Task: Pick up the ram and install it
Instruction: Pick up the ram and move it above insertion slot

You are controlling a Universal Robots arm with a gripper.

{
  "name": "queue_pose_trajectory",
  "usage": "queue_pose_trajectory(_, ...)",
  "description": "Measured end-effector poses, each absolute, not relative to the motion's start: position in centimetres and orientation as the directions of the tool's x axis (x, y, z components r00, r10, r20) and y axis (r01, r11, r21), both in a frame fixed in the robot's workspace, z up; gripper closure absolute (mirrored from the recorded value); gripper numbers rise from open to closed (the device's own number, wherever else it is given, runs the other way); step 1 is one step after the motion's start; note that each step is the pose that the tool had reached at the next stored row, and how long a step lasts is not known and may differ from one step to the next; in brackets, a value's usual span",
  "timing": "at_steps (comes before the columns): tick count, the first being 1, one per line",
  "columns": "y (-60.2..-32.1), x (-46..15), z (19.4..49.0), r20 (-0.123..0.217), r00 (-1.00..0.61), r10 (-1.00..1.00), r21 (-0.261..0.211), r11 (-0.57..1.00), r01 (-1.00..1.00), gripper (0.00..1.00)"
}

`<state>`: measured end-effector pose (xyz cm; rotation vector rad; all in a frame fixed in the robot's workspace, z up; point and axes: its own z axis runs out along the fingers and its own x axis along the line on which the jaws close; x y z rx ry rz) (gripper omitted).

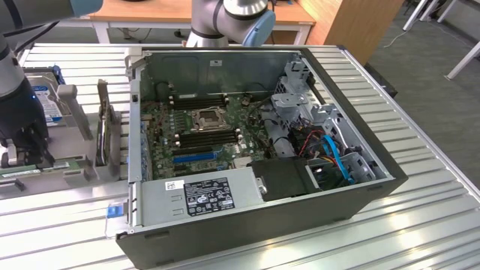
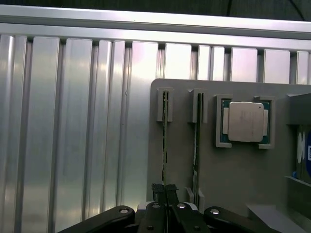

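Exterior view: the dark claw [image 1: 25, 153] is seen lowered onto the grey plastic parts holder [image 1: 78, 174], which sits on the ribbed aluminium table [image 1: 428, 225] at the exterior view's left, just beside the open black computer case [image 1: 375, 188]. A thin strip of green is made out under the claw, probably the long, thin green circuit-board ram stick [image 1: 37, 170], though that can't be pinned down from this angle. The long black plastic memory slots [image 1: 202, 138] on the motherboard are well apart from it, inside the case.

Wrist view: things are much clearer here. The ram stick [image 2: 164, 145] is stood on its long edge in one narrow slot of the holder [image 2: 233, 179], with a second stick on edge [image 2: 196, 141] in the slot beside it and a square silver processor chip [image 2: 245, 121] in the next recess. The claw [image 2: 165, 188] is clenched, its two dark fingers pinched together right on the top edge of the ram stick.

Handling-wise, it's judged to be light and stiff but fragile. The flat faces would be slippery, so a grip on the bare upper edge near the middle is reckoned best, with chips and contacts left untouched.
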<state>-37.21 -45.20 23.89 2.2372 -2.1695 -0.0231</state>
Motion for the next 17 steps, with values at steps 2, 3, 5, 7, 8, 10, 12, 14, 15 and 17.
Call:
queue_pose_trajectory(2, -45.2, -37.2, 24.1, 0.007, 0.031, -1.0, 0.028, -0.031, -0.999, 0.88)
queue_pose_trajectory(3, -45.2, -37.2, 24.2, 0.007, 0.031, -1.0, 0.028, -0.031, -0.999, 0.88)
queue_pose_trajectory(5, -45.2, -37.1, 24.4, 0.007, 0.031, -1.0, 0.028, -0.031, -0.999, 0.88)
queue_pose_trajectory(7, -45.2, -37.1, 24.6, 0.007, 0.031, -1.0, 0.028, -0.031, -0.999, 0.88)
queue_pose_trajectory(8, -45.2, -37.1, 24.7, 0.007, 0.031, -1.0, 0.028, -0.031, -0.999, 0.88)
queue_pose_trajectory(10, -45.2, -37.1, 25.0, 0.007, 0.031, -1.0, 0.028, -0.031, -0.999, 0.88)
queue_pose_trajectory(12, -45.2, -37.0, 25.2, 0.007, 0.031, -1.0, 0.028, -0.031, -0.999, 0.88)
queue_pose_trajectory(14, -45.2, -37.0, 25.5, 0.007, 0.031, -1.0, 0.028, -0.031, -0.999, 0.88)
queue_pose_trajectory(15, -45.2, -37.0, 25.6, 0.007, 0.031, -1.0, 0.028, -0.031, -0.999, 0.88)
queue_pose_trajectory(17, -45.2, -36.9, 25.8, 0.007, 0.031, -1.0, 0.028, -0.031, -0.999, 0.88)
